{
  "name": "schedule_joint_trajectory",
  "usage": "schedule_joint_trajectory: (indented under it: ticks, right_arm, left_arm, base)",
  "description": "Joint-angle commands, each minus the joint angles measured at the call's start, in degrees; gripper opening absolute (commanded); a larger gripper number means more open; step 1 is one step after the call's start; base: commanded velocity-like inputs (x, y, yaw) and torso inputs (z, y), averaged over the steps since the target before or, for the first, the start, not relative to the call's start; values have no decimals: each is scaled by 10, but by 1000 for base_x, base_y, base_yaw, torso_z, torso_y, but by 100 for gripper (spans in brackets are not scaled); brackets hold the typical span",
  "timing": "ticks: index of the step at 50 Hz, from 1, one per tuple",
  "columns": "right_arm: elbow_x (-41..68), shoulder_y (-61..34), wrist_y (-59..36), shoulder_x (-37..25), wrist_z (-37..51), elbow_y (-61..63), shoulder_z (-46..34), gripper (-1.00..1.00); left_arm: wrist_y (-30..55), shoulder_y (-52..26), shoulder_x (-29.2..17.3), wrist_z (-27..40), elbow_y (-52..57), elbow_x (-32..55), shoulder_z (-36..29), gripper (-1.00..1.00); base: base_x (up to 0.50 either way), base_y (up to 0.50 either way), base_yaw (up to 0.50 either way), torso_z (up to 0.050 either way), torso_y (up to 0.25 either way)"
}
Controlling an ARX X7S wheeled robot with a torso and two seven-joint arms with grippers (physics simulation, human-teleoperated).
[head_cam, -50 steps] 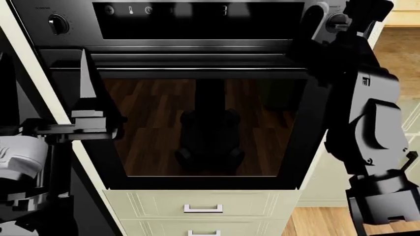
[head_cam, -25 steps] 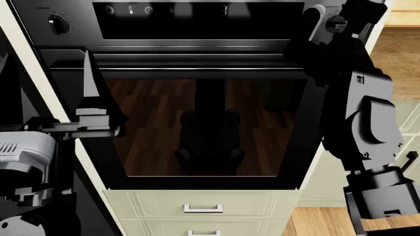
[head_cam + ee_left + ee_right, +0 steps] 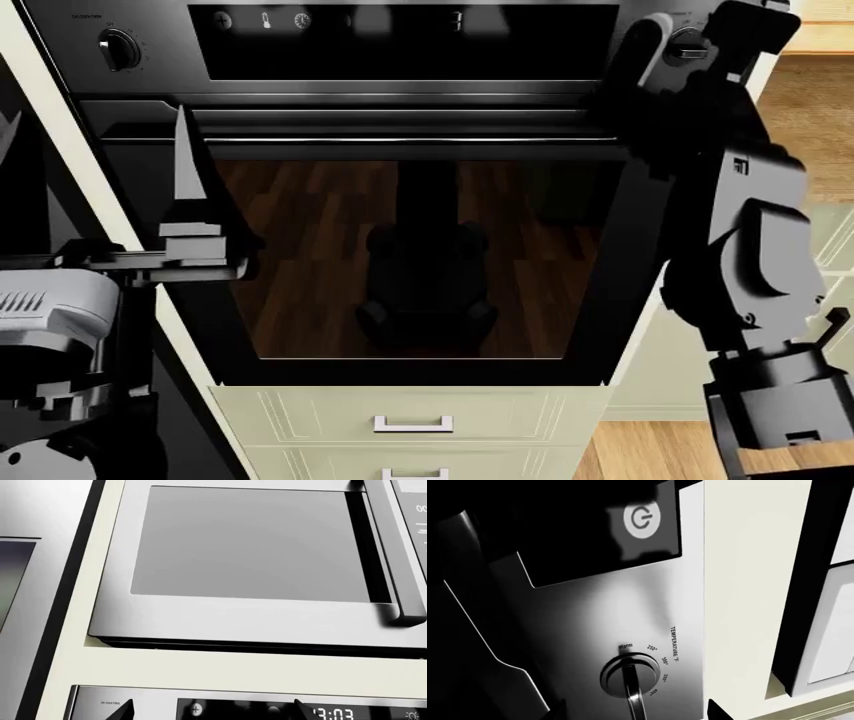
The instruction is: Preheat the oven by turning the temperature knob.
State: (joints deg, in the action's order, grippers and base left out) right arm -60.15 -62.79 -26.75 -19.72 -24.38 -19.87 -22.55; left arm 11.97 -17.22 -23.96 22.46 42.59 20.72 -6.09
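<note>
Left wrist view: a steel microwave door (image 3: 250, 545) above the oven (image 3: 267, 711) display strip. My left claw's fingertips show at the bottom edge here.

Head view: left claw (image 3: 180, 165) parked near the oven's left edge, fingers pointing up, spread unclear. Right claw (image 3: 707, 45) is up at the temperature knob (image 3: 687, 45), top right; I cannot tell its gap. It sits slightly lower than half a second ago.

Right wrist view: knob (image 3: 630, 672) close, bar aimed at Warm, presumably lined up for gripping.
</note>
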Motion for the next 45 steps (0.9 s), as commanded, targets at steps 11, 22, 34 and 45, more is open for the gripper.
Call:
schedule_joint_trajectory:
  ticks: [11,22,34,45]
  right_arm:
    - [1,-16,5,3,10,-20,-6,100]
    - [3,-24,9,7,16,-33,-9,100]
    - [11,-20,13,6,28,-46,-7,100]
    - [15,-11,7,4,22,-35,-3,-100]
  left_arm:
    - [-3,-3,-2,2,-4,2,-1,100]
    - [-3,-5,-4,4,-7,3,-1,100]
    - [-6,-4,-4,4,-12,-2,-5,100]
    - [-6,1,-7,6,-8,-1,-5,100]
  base:
    - [0,0,0,0,0]
    - [0,0,0,0,0]
    - [0,0,0,0,0]
    - [0,0,0,0,0]
